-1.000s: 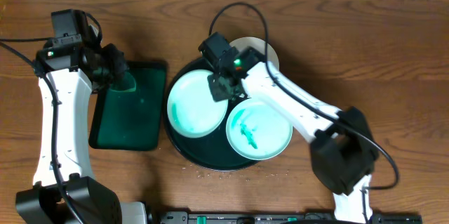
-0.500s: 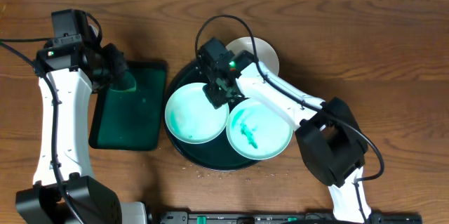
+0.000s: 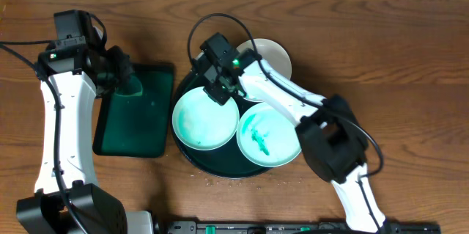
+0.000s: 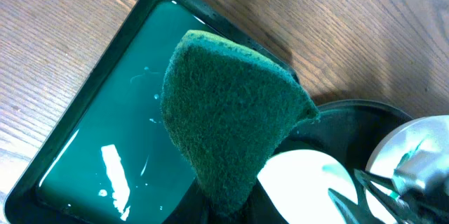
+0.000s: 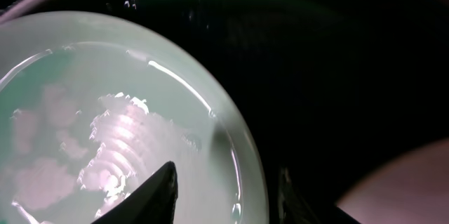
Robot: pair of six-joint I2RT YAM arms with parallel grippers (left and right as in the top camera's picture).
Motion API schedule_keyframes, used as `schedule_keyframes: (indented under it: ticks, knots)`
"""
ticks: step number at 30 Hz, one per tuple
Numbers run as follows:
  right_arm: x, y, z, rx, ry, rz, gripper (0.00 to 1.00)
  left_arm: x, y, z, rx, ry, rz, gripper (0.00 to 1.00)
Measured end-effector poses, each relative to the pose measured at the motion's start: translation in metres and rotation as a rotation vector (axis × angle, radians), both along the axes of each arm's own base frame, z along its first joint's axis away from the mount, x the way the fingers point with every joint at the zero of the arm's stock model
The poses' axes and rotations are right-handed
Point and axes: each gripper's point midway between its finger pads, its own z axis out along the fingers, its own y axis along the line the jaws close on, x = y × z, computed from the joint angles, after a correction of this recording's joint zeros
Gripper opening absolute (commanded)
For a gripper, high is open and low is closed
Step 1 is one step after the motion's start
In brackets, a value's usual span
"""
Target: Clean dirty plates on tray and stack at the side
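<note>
The black round tray (image 3: 210, 163) holds two mint plates. The left plate (image 3: 199, 120) shows a faint teal film. The right plate (image 3: 269, 137) has a teal smear. The white plate (image 3: 272, 52) lies at the tray's far edge, partly under my right arm. My right gripper (image 3: 220, 91) is open and straddles the left plate's far rim; the right wrist view shows the gripper (image 5: 228, 196) with one finger inside the plate (image 5: 105, 112) and one over the tray (image 5: 337, 76). My left gripper (image 3: 121, 69) is shut on a green sponge (image 4: 231, 119) above the green tray.
A rectangular dark green tray (image 3: 139, 128) lies left of the black tray, wet and glossy in the left wrist view (image 4: 105, 133). Small crumbs lie on the wood in front of the black tray. Bare wooden table lies to the right.
My right gripper moved left along the far edge of the left mint plate. That plate slid slightly toward the front. The left arm with the sponge did not move.
</note>
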Motion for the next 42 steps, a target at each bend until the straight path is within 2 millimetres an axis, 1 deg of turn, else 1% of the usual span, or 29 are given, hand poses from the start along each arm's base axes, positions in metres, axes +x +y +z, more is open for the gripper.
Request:
schedule_keyframes:
  ticks: [2,4,5,6,9,11,12,15,16,19,20,22,24,27,31,32,34,36,39,42]
  knots:
    - [0.000,0.001,-0.007,-0.018,0.020,0.017,0.36,-0.001,0.000,-0.001,-0.001,0.004,0.000,0.07]
    - [0.000,0.002,-0.018,-0.043,0.048,0.030,0.17,-0.002,-0.001,-0.001,-0.002,0.009,0.000,0.07]
    - [0.000,0.001,-0.021,-0.051,0.051,0.026,0.05,-0.002,-0.001,-0.001,-0.003,0.011,0.000,0.08]
    - [0.000,-0.001,-0.021,-0.057,0.056,0.021,0.01,-0.003,-0.001,-0.002,-0.003,0.015,0.000,0.07]
    - [-0.003,-0.007,-0.018,-0.073,0.092,-0.009,0.01,-0.008,-0.002,-0.004,-0.009,0.036,0.000,0.07]
    - [-0.009,-0.015,-0.016,-0.096,0.134,-0.050,0.01,-0.014,-0.003,-0.006,-0.014,0.061,0.000,0.07]
    - [-0.012,-0.018,-0.015,-0.107,0.163,-0.089,0.01,-0.018,-0.005,-0.008,-0.018,0.078,-0.002,0.07]
    - [-0.018,-0.025,-0.008,-0.131,0.215,-0.179,0.01,-0.020,-0.012,-0.009,-0.020,0.094,-0.019,0.07]
    - [-0.021,-0.028,-0.005,-0.146,0.243,-0.254,0.01,-0.020,-0.016,-0.009,-0.020,0.097,-0.031,0.07]
    - [-0.023,-0.036,-0.004,-0.175,0.275,-0.376,0.01,-0.021,-0.035,-0.010,-0.018,0.107,-0.085,0.07]
    - [-0.024,-0.037,-0.004,-0.179,0.278,-0.396,0.01,-0.021,-0.041,-0.010,-0.017,0.110,-0.105,0.07]
    - [-0.022,-0.038,-0.004,-0.183,0.278,-0.447,0.01,-0.020,-0.061,-0.010,-0.017,0.108,-0.160,0.07]
    - [-0.020,-0.038,-0.004,-0.179,0.271,-0.469,0.01,-0.017,-0.073,-0.013,-0.016,0.099,-0.188,0.08]
    - [-0.016,-0.038,-0.010,-0.174,0.259,-0.494,0.01,-0.020,-0.090,-0.029,-0.021,0.113,-0.219,0.07]
    - [-0.020,-0.041,-0.022,-0.180,0.267,-0.504,0.01,-0.038,-0.108,-0.067,-0.034,0.179,-0.240,0.07]
    - [-0.020,-0.041,-0.022,-0.178,0.268,-0.506,0.01,-0.041,-0.111,-0.074,-0.037,0.187,-0.239,0.07]
    - [-0.020,-0.040,-0.022,-0.174,0.271,-0.510,0.01,-0.049,-0.120,-0.096,-0.042,0.203,-0.247,0.07]
    - [-0.020,-0.040,-0.022,-0.174,0.271,-0.511,0.01,-0.053,-0.127,-0.112,-0.046,0.200,-0.245,0.07]
    - [-0.020,-0.040,-0.022,-0.172,0.271,-0.510,0.01,-0.058,-0.126,-0.131,-0.025,0.195,-0.219,0.07]
    - [-0.020,-0.040,-0.022,-0.171,0.270,-0.510,0.01,-0.055,-0.119,-0.148,0.020,0.155,-0.189,0.07]
